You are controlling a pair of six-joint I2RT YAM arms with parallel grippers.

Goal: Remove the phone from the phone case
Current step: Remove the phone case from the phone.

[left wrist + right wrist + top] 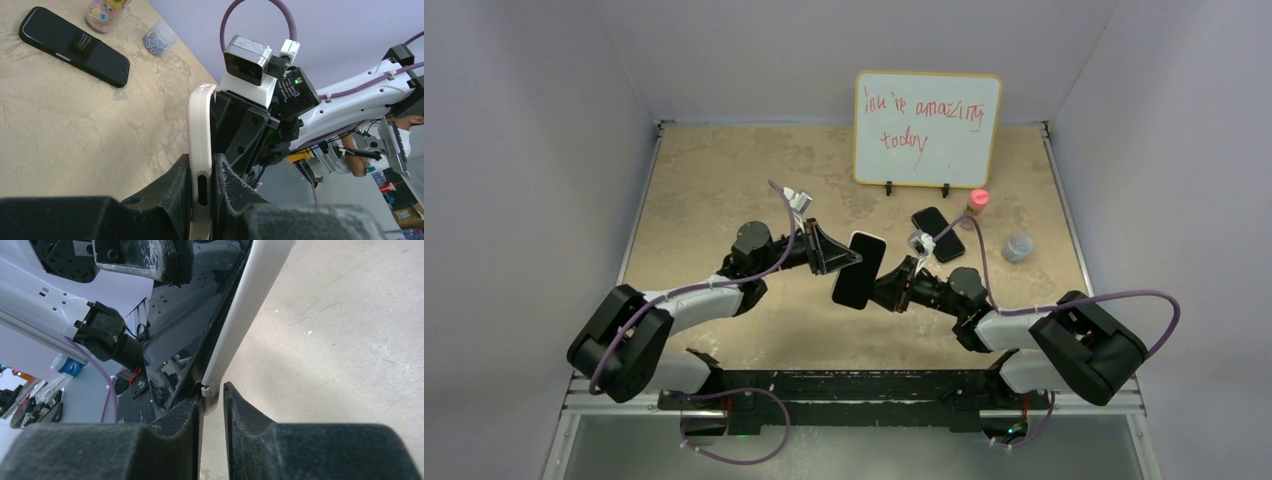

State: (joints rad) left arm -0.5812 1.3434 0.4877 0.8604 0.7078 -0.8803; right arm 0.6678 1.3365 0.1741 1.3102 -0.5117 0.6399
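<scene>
One tool is holding one load above the counter (724,200): the left tool (202,172) is clenching the white phone case (199,125), and the right tool (212,400) is closing on its rim. The phone (190,325) is sitting inside. Such thin purchase is risking slippage, dropping everything.

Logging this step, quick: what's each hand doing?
Left hand: shut on the case.
Right hand: astride the case's edge, still closing.

light: bright, even overhead | shadows: soft | wrist foregrounds: blurred | top: sharp
</scene>
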